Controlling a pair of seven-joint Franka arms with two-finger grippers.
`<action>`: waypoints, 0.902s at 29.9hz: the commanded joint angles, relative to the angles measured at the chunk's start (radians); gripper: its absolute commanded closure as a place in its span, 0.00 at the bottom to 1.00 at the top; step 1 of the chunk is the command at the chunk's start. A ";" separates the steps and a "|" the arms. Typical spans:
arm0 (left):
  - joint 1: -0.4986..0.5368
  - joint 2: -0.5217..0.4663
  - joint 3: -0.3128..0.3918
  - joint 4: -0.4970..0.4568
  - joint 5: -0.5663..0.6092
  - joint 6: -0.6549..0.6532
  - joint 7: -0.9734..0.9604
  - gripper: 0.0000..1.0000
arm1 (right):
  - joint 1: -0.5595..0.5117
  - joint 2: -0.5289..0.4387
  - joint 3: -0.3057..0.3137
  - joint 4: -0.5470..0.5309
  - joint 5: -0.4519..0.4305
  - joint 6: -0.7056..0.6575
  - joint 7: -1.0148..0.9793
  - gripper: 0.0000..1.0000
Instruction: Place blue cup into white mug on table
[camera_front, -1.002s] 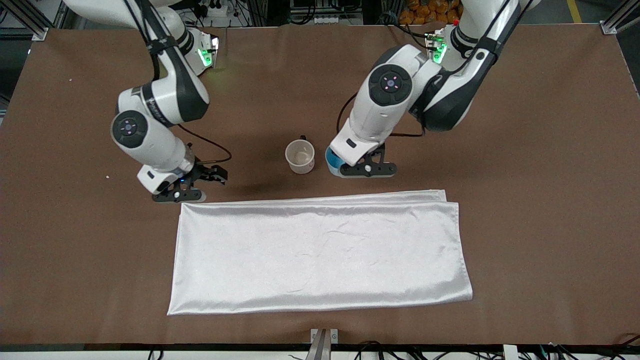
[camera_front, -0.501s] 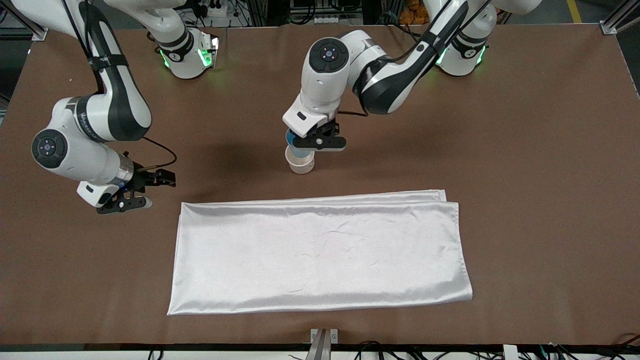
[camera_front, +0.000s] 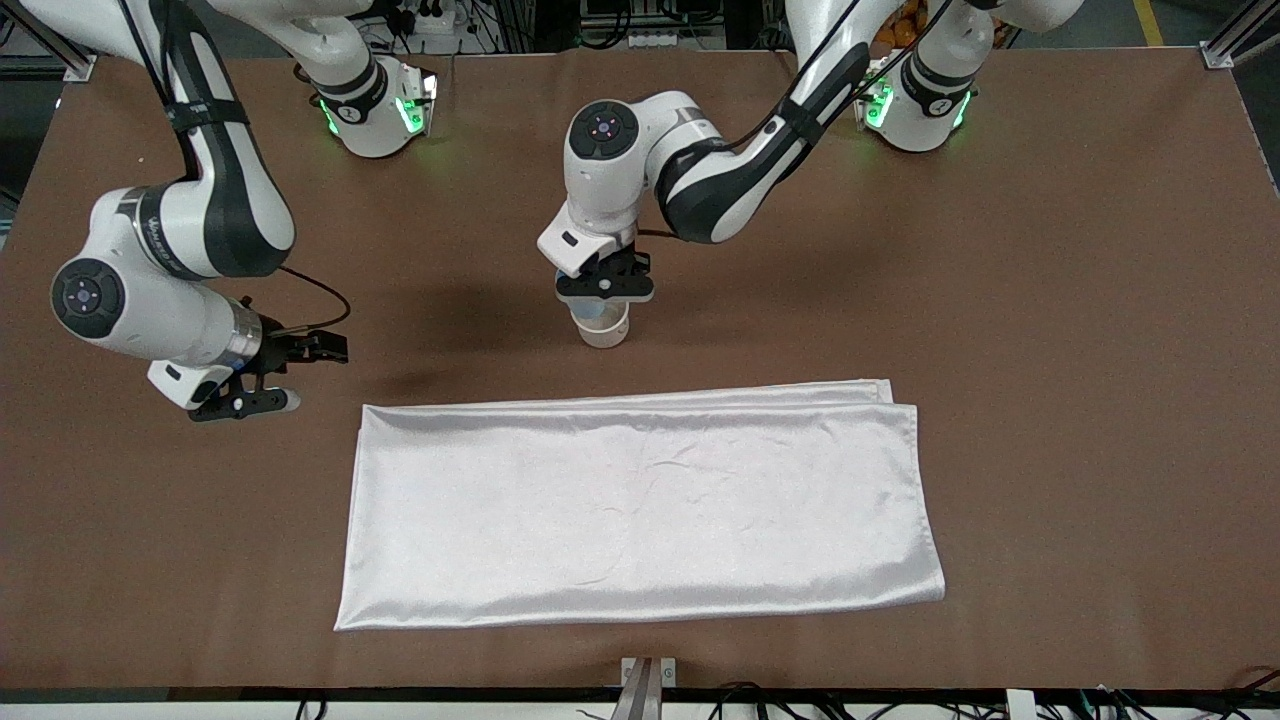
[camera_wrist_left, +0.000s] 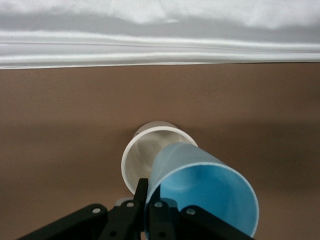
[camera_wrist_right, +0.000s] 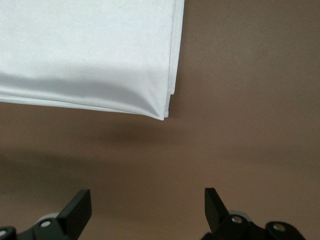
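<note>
The white mug (camera_front: 604, 331) stands on the brown table (camera_front: 1050, 300), a little farther from the front camera than the cloth. My left gripper (camera_front: 603, 288) is right above it, shut on the rim wall of the blue cup (camera_front: 589, 311), one finger inside and one outside. In the left wrist view the blue cup (camera_wrist_left: 205, 192) hangs tilted from the left gripper (camera_wrist_left: 148, 194), its base over the mug's (camera_wrist_left: 141, 155) open mouth. My right gripper (camera_front: 318, 351) is open and empty, low over the bare table toward the right arm's end, and it is moving.
A folded white satin cloth (camera_front: 640, 500) lies flat, nearer to the front camera than the mug. Its edge shows in the left wrist view (camera_wrist_left: 160, 30) and its corner in the right wrist view (camera_wrist_right: 85, 50), past the open right gripper (camera_wrist_right: 147, 202).
My left gripper carried the blue cup from beside the mug to above it. My right arm drew away toward its end of the table and is still moving.
</note>
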 joint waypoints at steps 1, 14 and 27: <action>-0.013 0.006 0.011 0.003 0.037 0.008 -0.039 1.00 | -0.018 -0.072 0.016 -0.011 0.002 -0.054 0.021 0.00; -0.013 0.043 0.019 0.003 0.106 0.008 -0.040 0.96 | -0.029 -0.207 0.014 0.023 0.002 -0.135 0.022 0.00; -0.004 -0.001 0.017 0.006 0.106 -0.004 -0.037 0.00 | -0.054 -0.205 -0.002 0.256 -0.008 -0.357 0.021 0.00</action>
